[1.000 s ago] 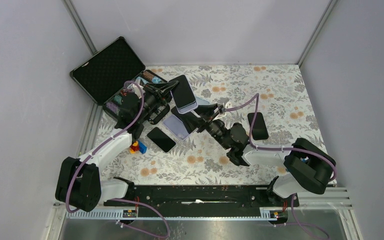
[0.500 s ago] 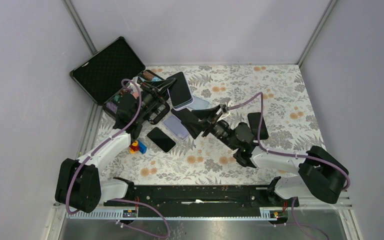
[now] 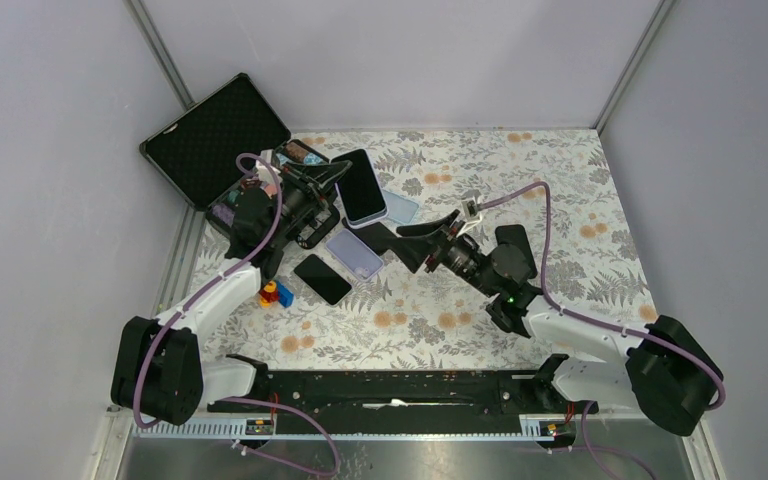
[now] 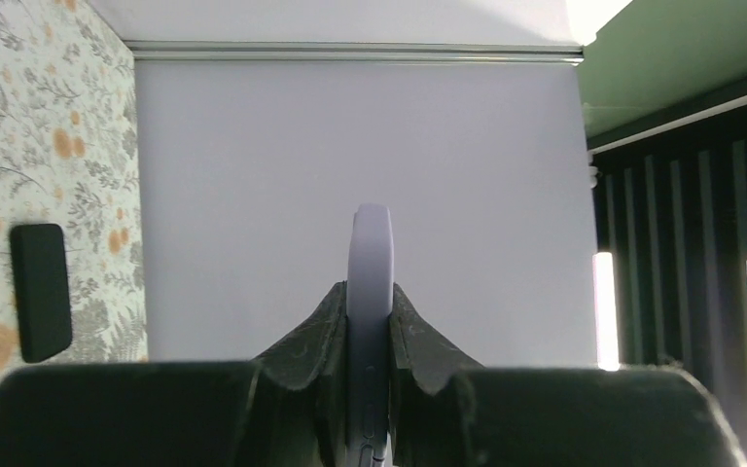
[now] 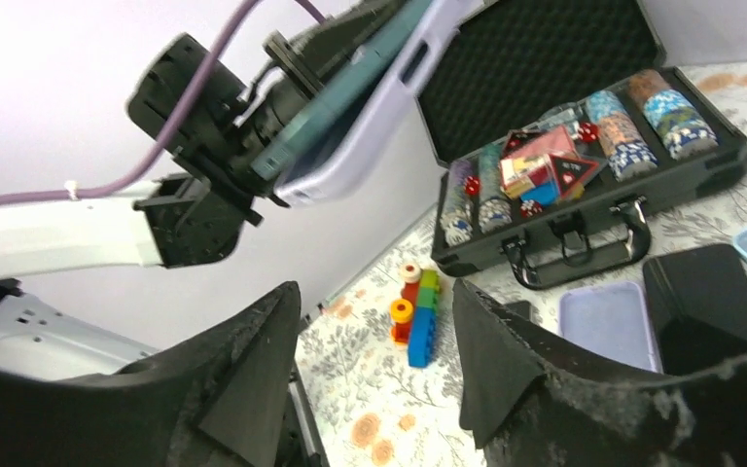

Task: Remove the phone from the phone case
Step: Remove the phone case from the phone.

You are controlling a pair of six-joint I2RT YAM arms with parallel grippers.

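From above, I see the left gripper [image 3: 338, 178] pinching the cased phone [image 3: 363, 187] aloft beside the chip box [image 3: 222, 140]; the right gripper [image 3: 405, 240] stands spread over the table [image 3: 560, 180], apart from it. At the left wrist, fingers [image 4: 316, 336] clamp the lilac case [image 4: 371, 263] edge-on. At the right wrist, nothing sits between the parted jaws; the phone sits in its case, upper left.

Both arms: white plastic links [image 3: 210, 300] btwn chunky matte-black joint housings [image 3: 155, 365]. Purple cable [image 5: 10, 199] runs along each (white tie on one). On right arm [image 3: 580, 330]: small green LED [image 3: 508, 298], lit. On right gripper [image 5: 374, 289]: black wedge-shaped fingers [image 5: 243, 379], rough-grained surface.
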